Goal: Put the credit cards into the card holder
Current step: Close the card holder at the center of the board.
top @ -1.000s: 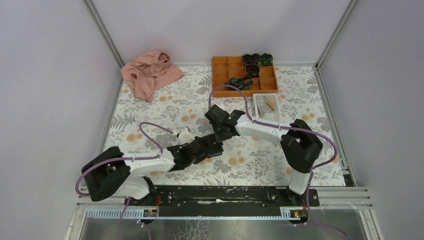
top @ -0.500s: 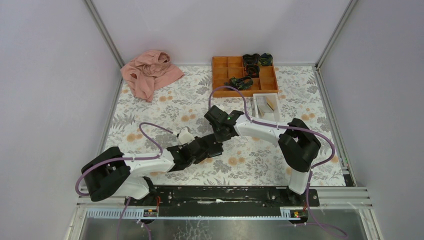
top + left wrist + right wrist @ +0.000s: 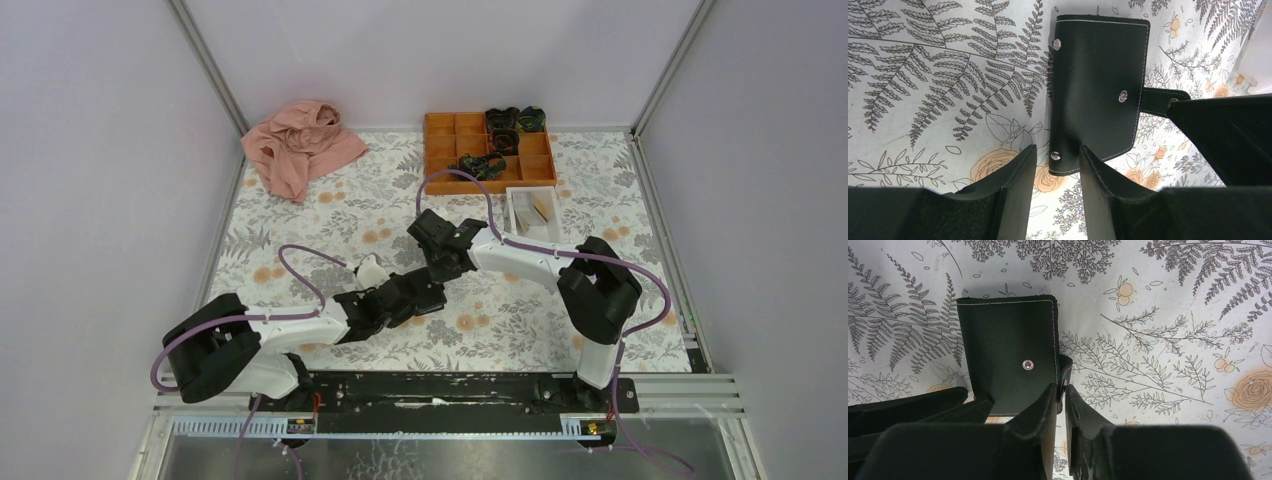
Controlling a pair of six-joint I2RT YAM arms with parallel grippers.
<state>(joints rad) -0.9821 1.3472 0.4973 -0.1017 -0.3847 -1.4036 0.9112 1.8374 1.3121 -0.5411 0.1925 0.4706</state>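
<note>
The card holder (image 3: 1098, 85) is a closed black folder with silver snaps, lying flat on the floral cloth. In the top view both gripper heads hide most of it. My left gripper (image 3: 1057, 150) is open over its near corner, one finger beside the edge and the other finger (image 3: 1098, 175) overlapping the cover. My right gripper (image 3: 1061, 387) is shut on the holder's short strap tab (image 3: 1160, 100) at the side of the cover (image 3: 1008, 355). Tan credit cards (image 3: 543, 207) lie in a small white tray, away from both grippers.
The white tray (image 3: 520, 226) stands right of the grippers. An orange compartment tray (image 3: 440, 150) with dark items sits at the back. A pink cloth (image 3: 298, 148) lies bunched at the back left. Metal rails and grey walls border the floral mat.
The right gripper's jaws have closed in on the strap tab. Both arms have stayed almost where they were.
</note>
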